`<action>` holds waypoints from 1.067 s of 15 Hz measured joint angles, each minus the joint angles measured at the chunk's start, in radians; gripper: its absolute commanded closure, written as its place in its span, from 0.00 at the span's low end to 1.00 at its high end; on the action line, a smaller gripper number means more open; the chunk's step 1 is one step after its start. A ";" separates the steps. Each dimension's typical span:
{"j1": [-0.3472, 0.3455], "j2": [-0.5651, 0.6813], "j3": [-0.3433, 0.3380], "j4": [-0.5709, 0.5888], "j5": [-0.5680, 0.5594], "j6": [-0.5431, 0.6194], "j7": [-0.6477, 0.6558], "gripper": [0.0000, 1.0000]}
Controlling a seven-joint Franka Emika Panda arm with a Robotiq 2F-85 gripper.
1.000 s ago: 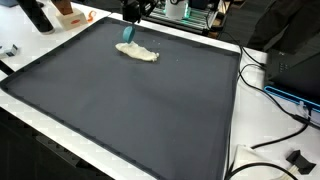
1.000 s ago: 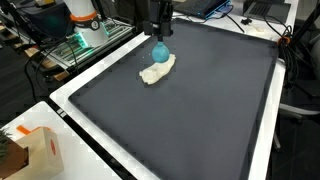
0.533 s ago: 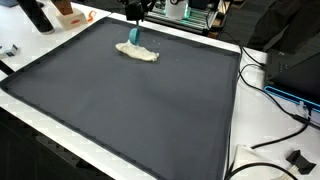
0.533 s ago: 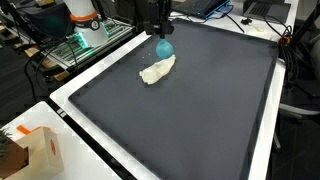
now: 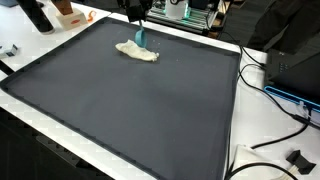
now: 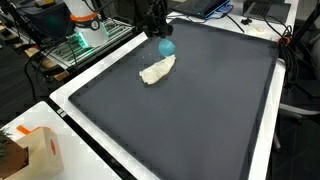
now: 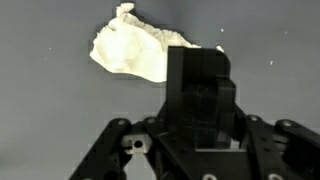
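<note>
A small blue object hangs just above the black mat [image 5: 150,110] near its far edge, visible in both exterior views [image 5: 141,38] [image 6: 166,47]. My gripper [image 5: 139,24] [image 6: 159,28] comes down on it from above and is shut on its top. Right beside it a crumpled cream cloth [image 5: 138,54] [image 6: 157,70] lies flat on the mat. In the wrist view the cloth [image 7: 130,50] lies at the upper left, while the held object [image 7: 200,85] shows only as a dark block between the gripper's arms and hides the fingertips.
A white table border [image 6: 90,125] frames the mat. An orange-and-white box [image 6: 35,150] sits at one corner. Cables [image 5: 270,110] trail along one side, a dark bottle [image 5: 38,15] stands at a far corner, and lab equipment [image 6: 82,30] stands behind the table.
The gripper has carried the blue object a short way sideways over the cloth's end. The cloth has not moved.
</note>
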 measured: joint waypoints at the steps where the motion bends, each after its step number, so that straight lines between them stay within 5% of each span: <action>1: 0.000 0.000 -0.010 -0.002 0.050 0.000 -0.049 0.73; 16: -0.007 0.005 -0.107 -0.047 0.558 -0.027 -0.563 0.73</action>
